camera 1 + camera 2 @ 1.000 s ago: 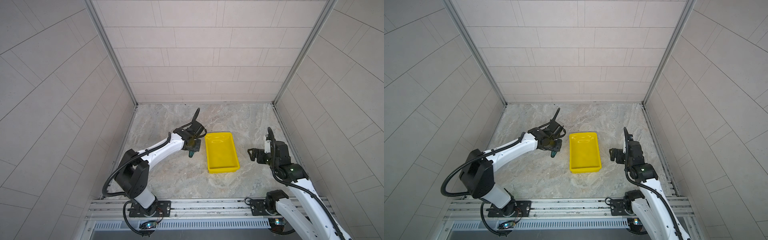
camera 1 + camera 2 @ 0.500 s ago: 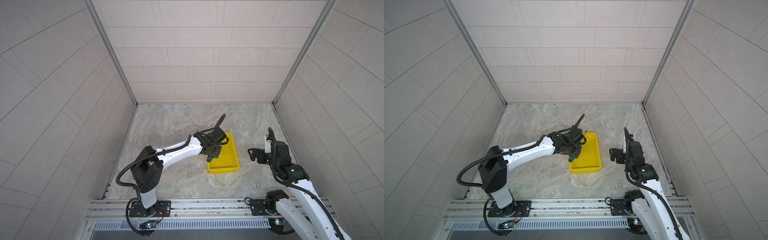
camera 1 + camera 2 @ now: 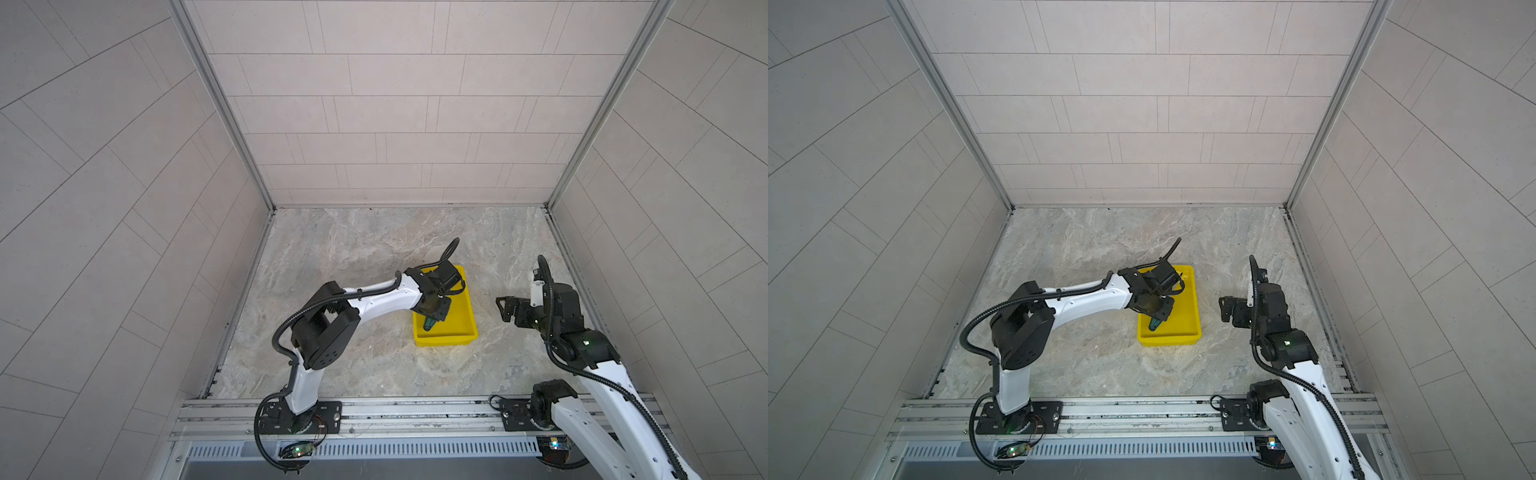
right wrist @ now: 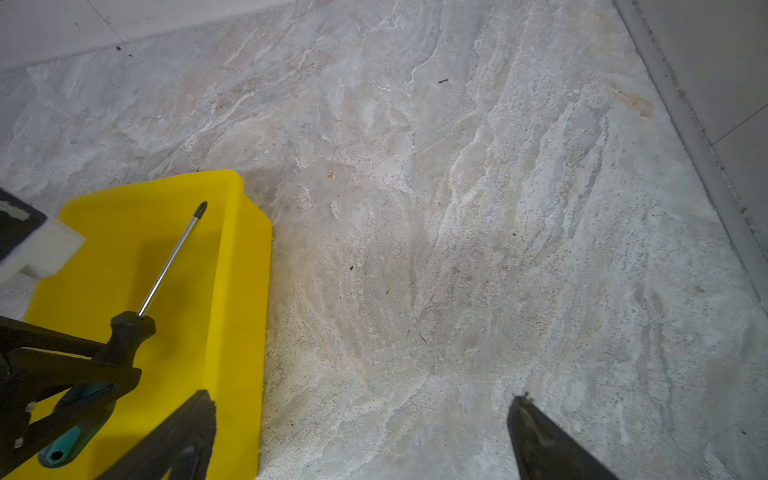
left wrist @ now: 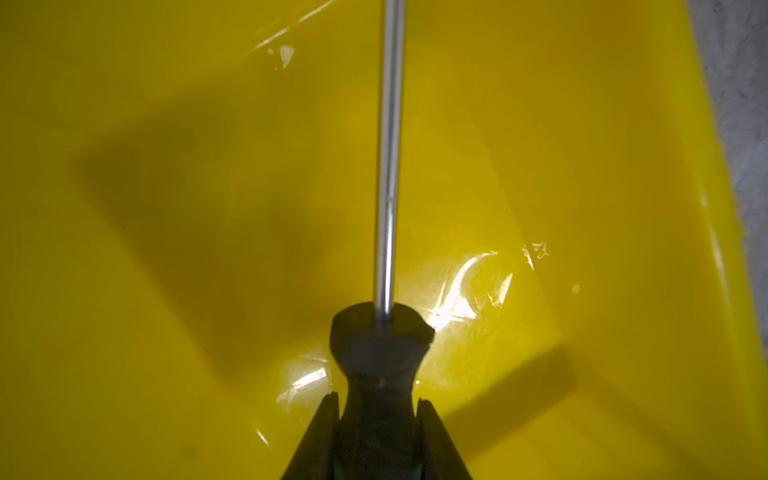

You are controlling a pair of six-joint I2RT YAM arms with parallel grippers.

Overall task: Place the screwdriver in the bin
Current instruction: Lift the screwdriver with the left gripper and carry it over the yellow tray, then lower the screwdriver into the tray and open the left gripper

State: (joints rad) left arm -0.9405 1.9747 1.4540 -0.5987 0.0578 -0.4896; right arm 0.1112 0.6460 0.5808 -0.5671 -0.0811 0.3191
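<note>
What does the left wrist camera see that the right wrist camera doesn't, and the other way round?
Only the left wrist view: shiny crinkly glints on the floor of the shallow yellow plastic bin, which fills nearly the whole picture. Only the right wrist view: the cross tip and teal end of the slim black-handled metal screwdriver, the grey marbled table, and the open right gripper. Both: the left gripper shut on the screwdriver's handle, holding it over the bin.
</note>
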